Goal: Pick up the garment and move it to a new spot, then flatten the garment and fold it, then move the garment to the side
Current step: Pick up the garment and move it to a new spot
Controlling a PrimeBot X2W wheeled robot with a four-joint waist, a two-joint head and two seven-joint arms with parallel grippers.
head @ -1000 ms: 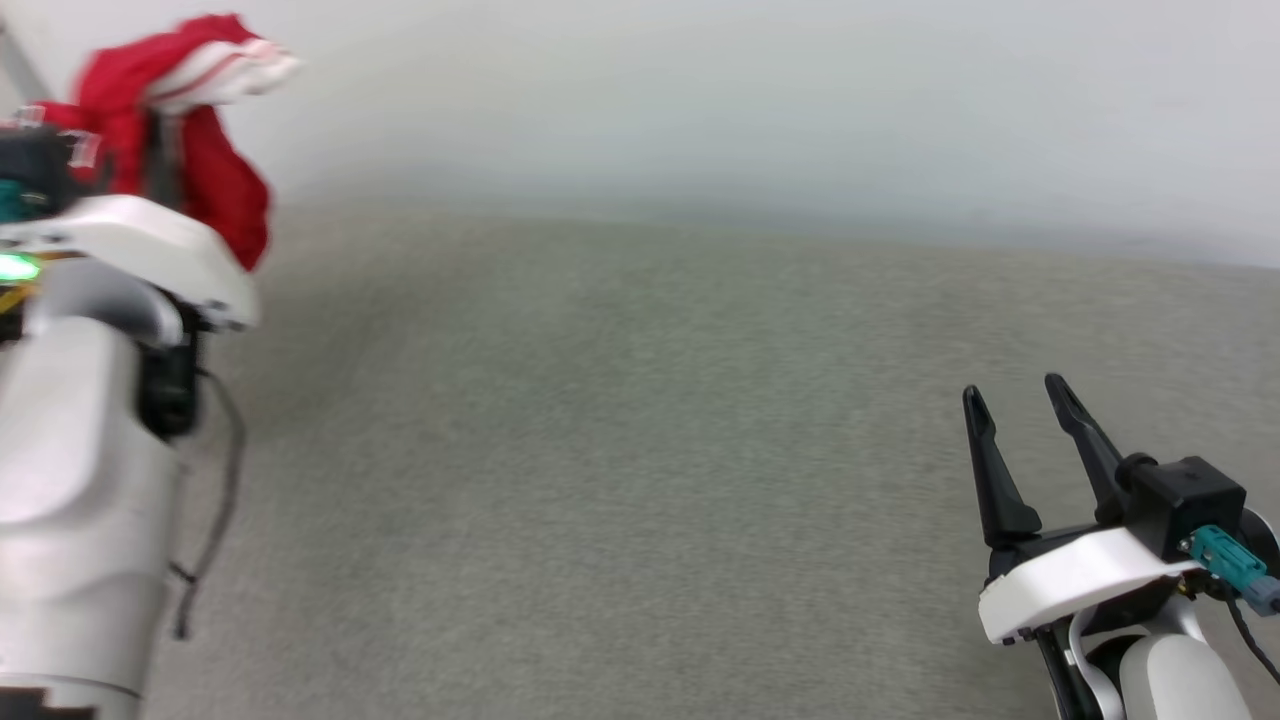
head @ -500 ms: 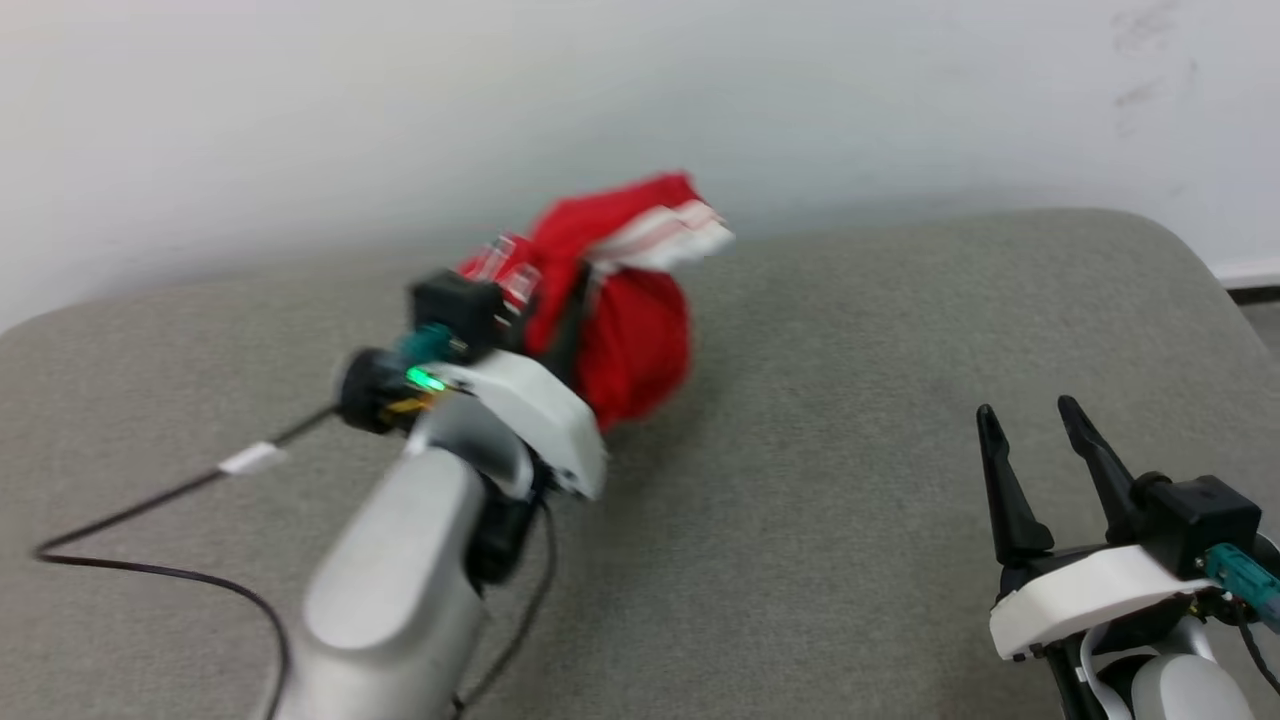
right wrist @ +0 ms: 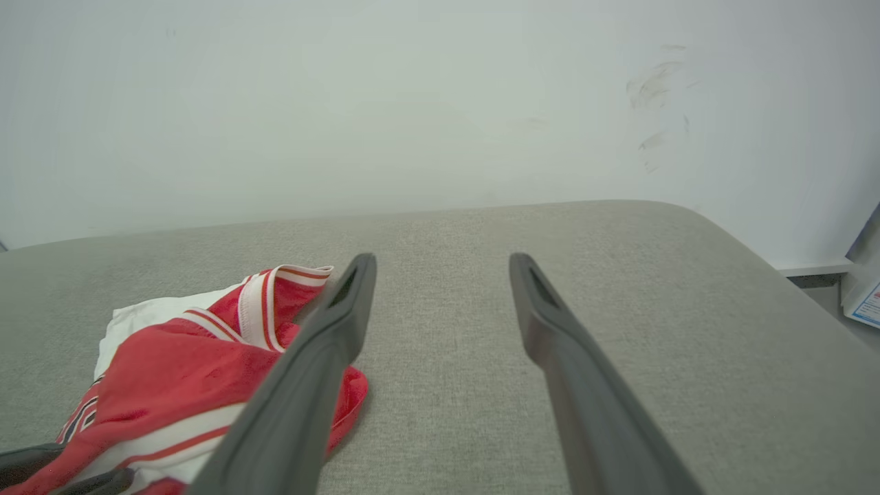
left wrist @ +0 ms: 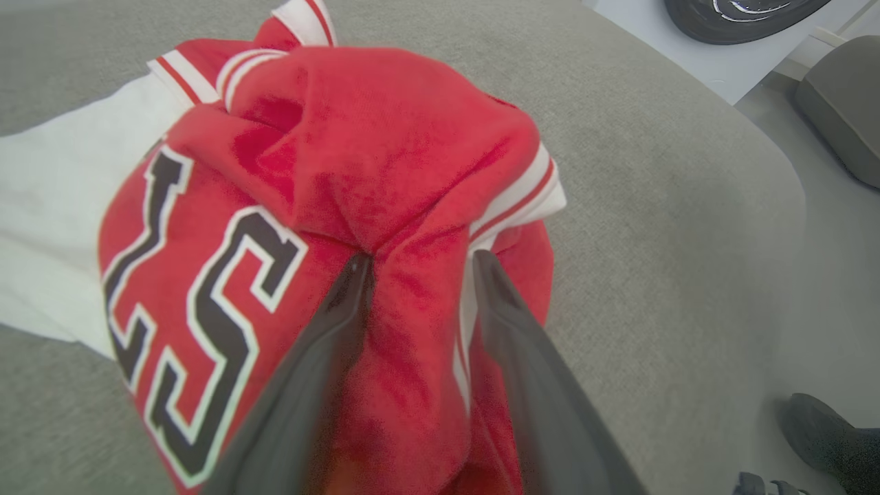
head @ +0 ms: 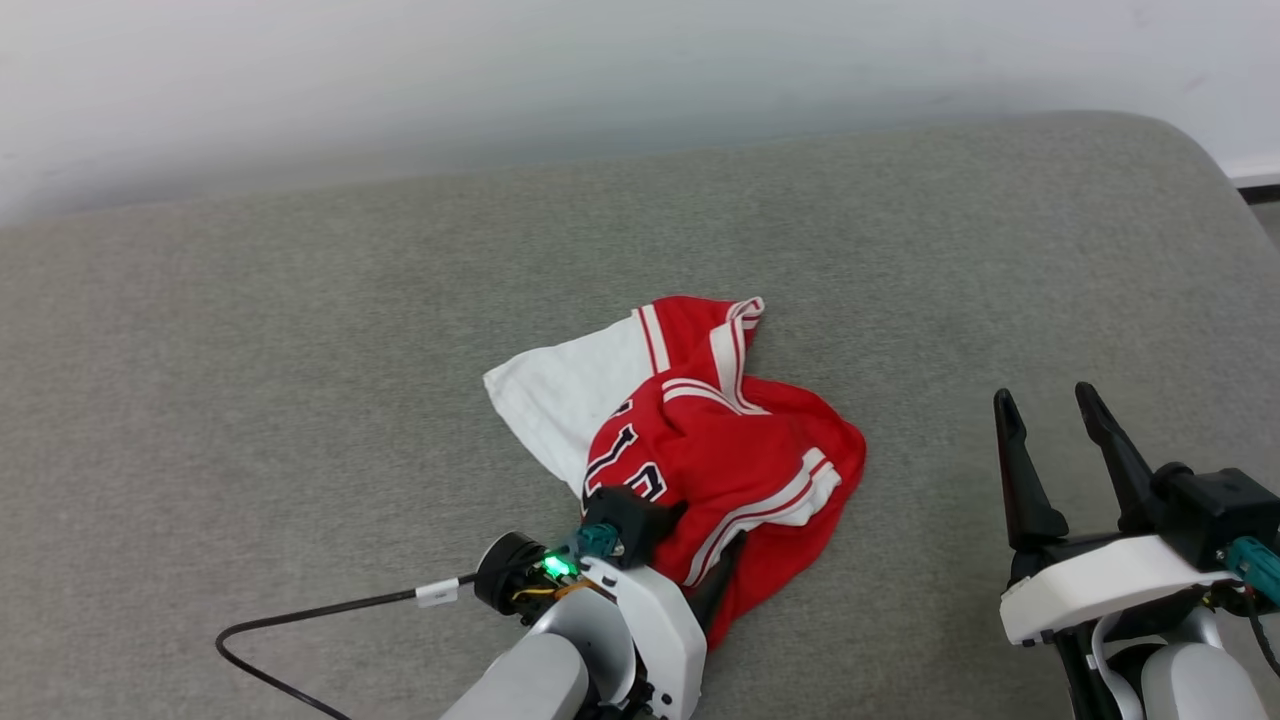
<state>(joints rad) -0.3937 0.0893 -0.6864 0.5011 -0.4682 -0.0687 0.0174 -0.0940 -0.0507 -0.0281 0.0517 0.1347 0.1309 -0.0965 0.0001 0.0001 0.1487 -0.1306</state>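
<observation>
The garment [head: 720,450] lies crumpled in the middle of the grey cushioned surface, red with a white sleeve spread to its left, striped trim and black white-outlined letters showing. My left gripper [head: 700,570] is at the garment's near edge, fingers buried in the cloth. In the left wrist view the left gripper [left wrist: 419,258] is opening around a bunched fold of the red garment [left wrist: 385,137]. My right gripper [head: 1045,398] stands open at the lower right, apart from the cloth. In the right wrist view the right gripper [right wrist: 440,258] holds nothing, and the garment [right wrist: 179,364] lies to its left.
The grey cushioned surface [head: 300,350] runs back to a white wall and rounds off at its right edge [head: 1215,170]. A black cable [head: 300,610] trails left from my left wrist. Beyond the right edge lie floor and a grey block [left wrist: 845,103].
The head camera has swung and dipped. The garment, held up in a ball by my left gripper before, now rests on the surface partly spread. The right gripper stays open.
</observation>
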